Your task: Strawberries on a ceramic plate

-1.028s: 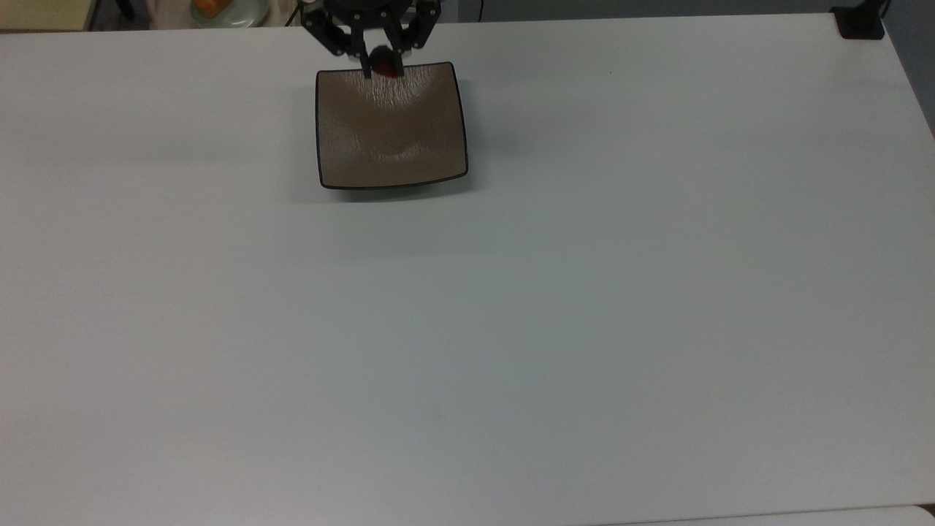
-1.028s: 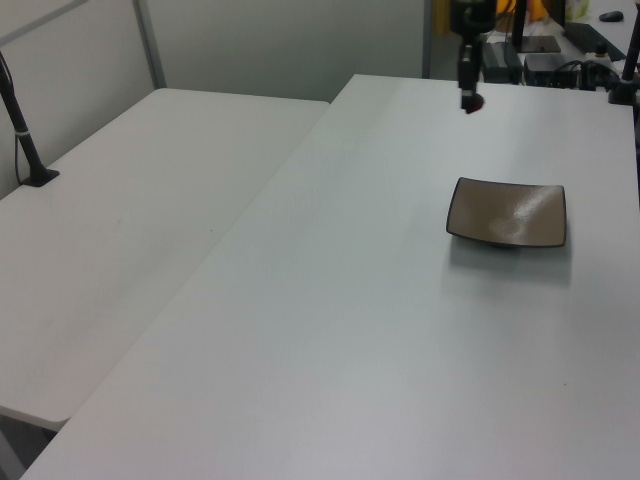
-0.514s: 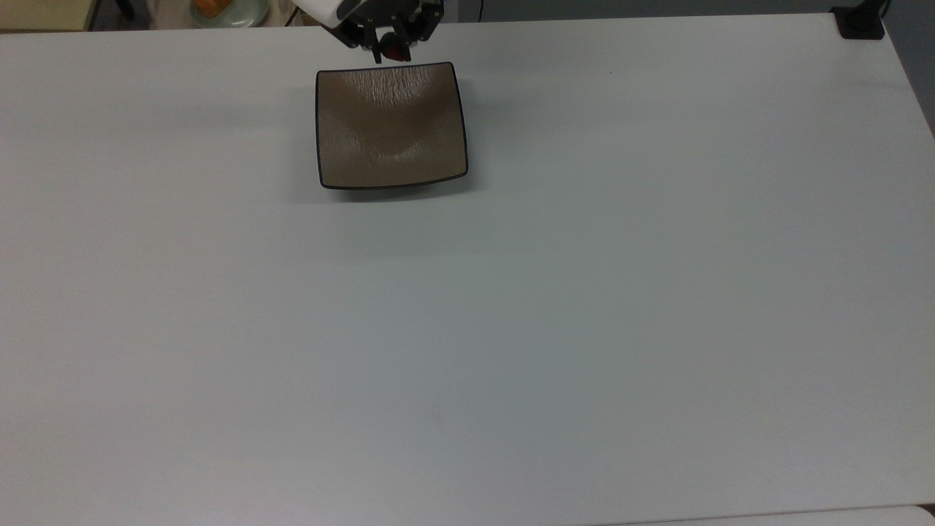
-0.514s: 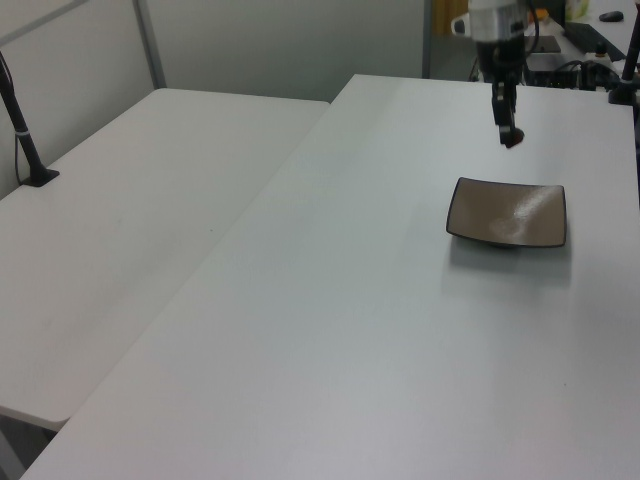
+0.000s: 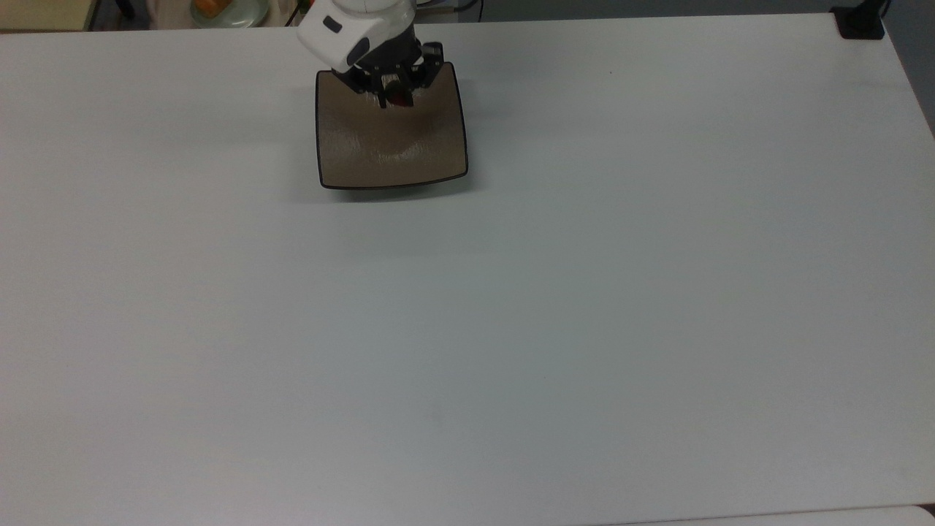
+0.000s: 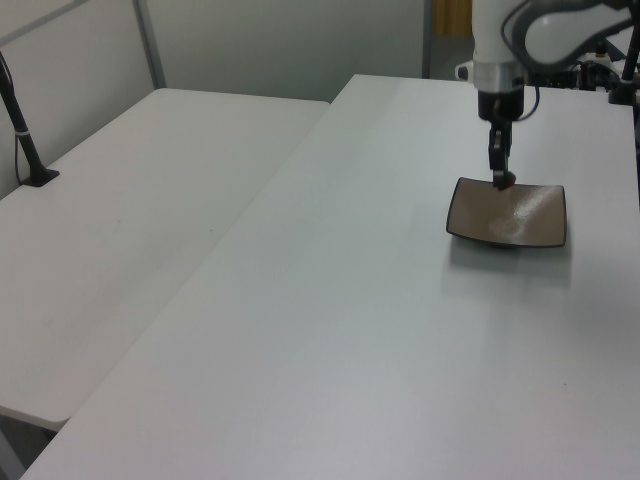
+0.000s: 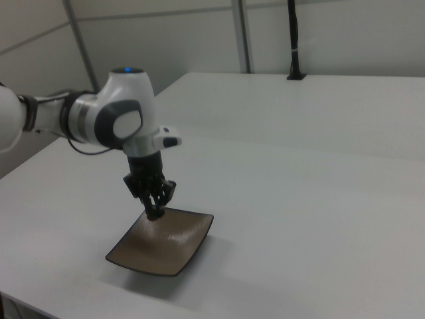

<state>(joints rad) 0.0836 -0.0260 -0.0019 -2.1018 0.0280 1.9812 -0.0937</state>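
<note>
pincer (image 5: 395, 96): closed on the strawberry (image 5: 397, 95), fingers pointing straight down, low over the ceramic plate's far part, just inside the edge nearest the arm.
strawberry: pinched between the fingertips, above the ceramic plate (image 5: 380, 150); whether touching the plate surface or a little above it, cannot tell.
progress: fruit picked up and carried over the ceramic plate; judged near the end, with a short lowering, the release and the withdrawal left.
strawberry look: tiny, red, with a dark patch at one side; far smaller than the ceramic plate; mostly hidden by the fingers.
pincer build: black linked fingers under a white rounded wrist housing; hard and matte.
ceramic plate shape: square with soft corners, edges curving upward, shallow dip at the middle.
ceramic plate surface: taupe-brown, glossy, finely crackled texture, thin dark rim; bright sheen toward the left view's right side (image 6: 507, 212).
counter (image 5: 584, 292): flat, pale grey-white, smooth and matte, spreading wide round the ceramic plate; soft shadow beside the plate's near edge.
round pale dish (image 5: 228, 11): beyond the counter edge, well apart from the ceramic plate, toward the top view's upper left, with something orange on it.
</note>
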